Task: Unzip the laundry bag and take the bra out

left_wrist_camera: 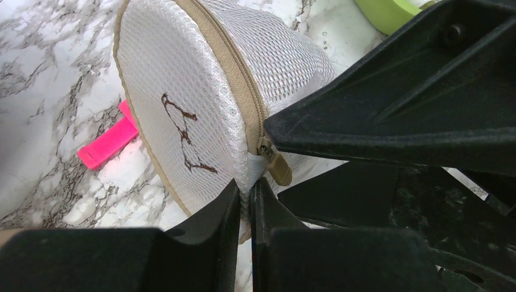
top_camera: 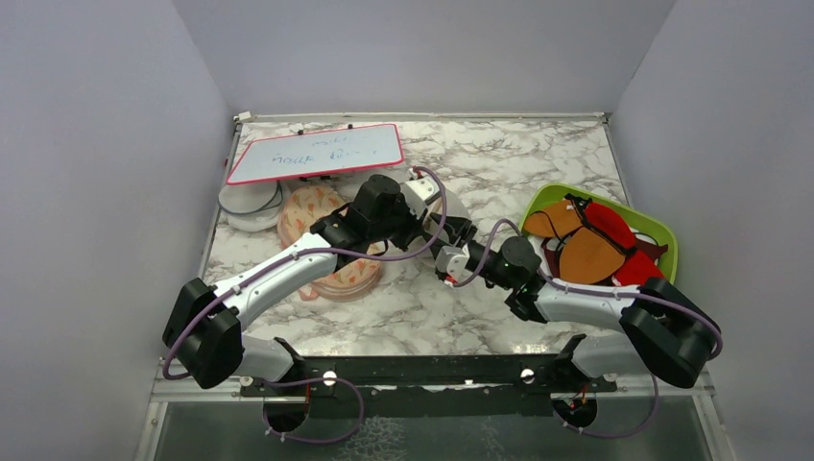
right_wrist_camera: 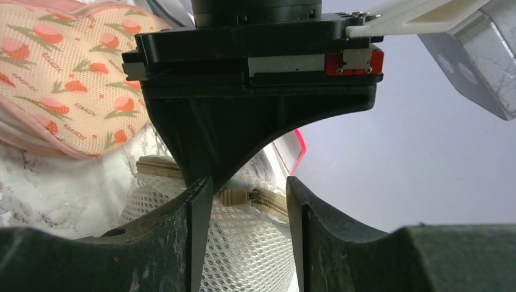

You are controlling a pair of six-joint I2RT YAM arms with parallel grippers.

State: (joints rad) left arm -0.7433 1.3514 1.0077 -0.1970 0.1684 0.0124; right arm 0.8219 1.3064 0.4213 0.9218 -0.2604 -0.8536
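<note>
- left gripper [left_wrist_camera: 244, 201]: fingers pressed together, pinching a fold of white mesh at the edge of the bag [left_wrist_camera: 195, 85], just beside the zip pull [left_wrist_camera: 277, 165].
- right gripper [right_wrist_camera: 248, 190]: fingers spread, one on each side of the zip pull, neither clearly touching it.
- the two grippers meet nose to nose over the bag.
- bag: round white mesh with a beige rim and a dark squiggle on the side facing the left wrist. the beige zip is shut along the stretch in view.
- the bag sits mid-table [top_camera: 499, 158], between a peach floral pouch [right_wrist_camera: 67, 79] on the left and a green tray [top_camera: 536, 200] on the right.
- a pink piece [left_wrist_camera: 108, 145] lies on the marble just beside the bag.
- the tray holds red, orange and brown garments [top_camera: 590, 252].
- far left: a red-edged whiteboard [top_camera: 315, 154].
</note>
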